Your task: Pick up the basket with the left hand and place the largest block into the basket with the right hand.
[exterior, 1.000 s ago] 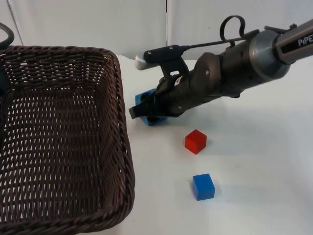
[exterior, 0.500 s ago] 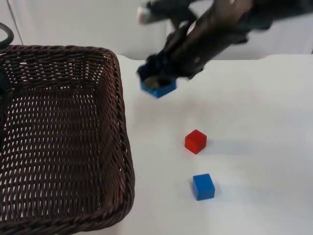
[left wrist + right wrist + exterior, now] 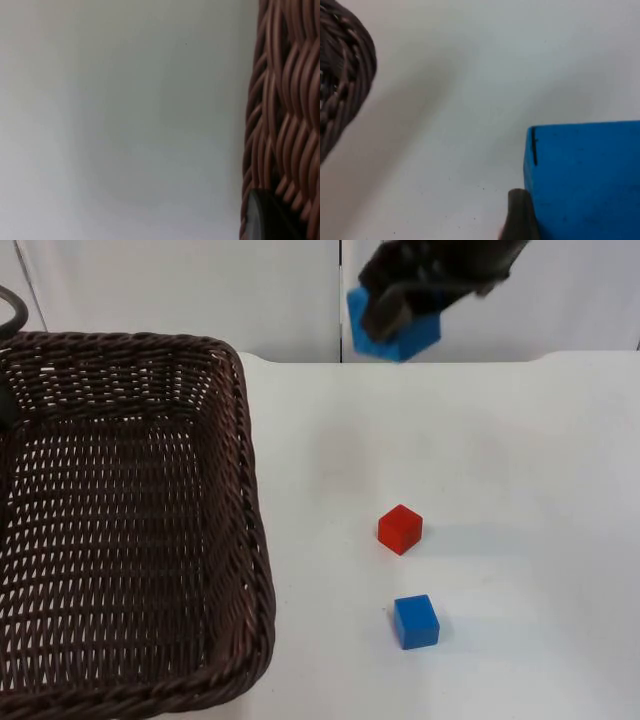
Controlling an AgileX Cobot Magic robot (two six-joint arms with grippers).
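Large blue block (image 3: 397, 332) clamped in raised right gripper (image 3: 400, 302), beyond basket (image 3: 245, 500).

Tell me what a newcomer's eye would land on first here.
First, the large blue block held up in the air by the right gripper, high above the white table in front of the grey partition wall. Next, the big dark wicker basket at the table's left side, its rim close against the left gripper. Then the small red block and small blue block lying apart on the table.
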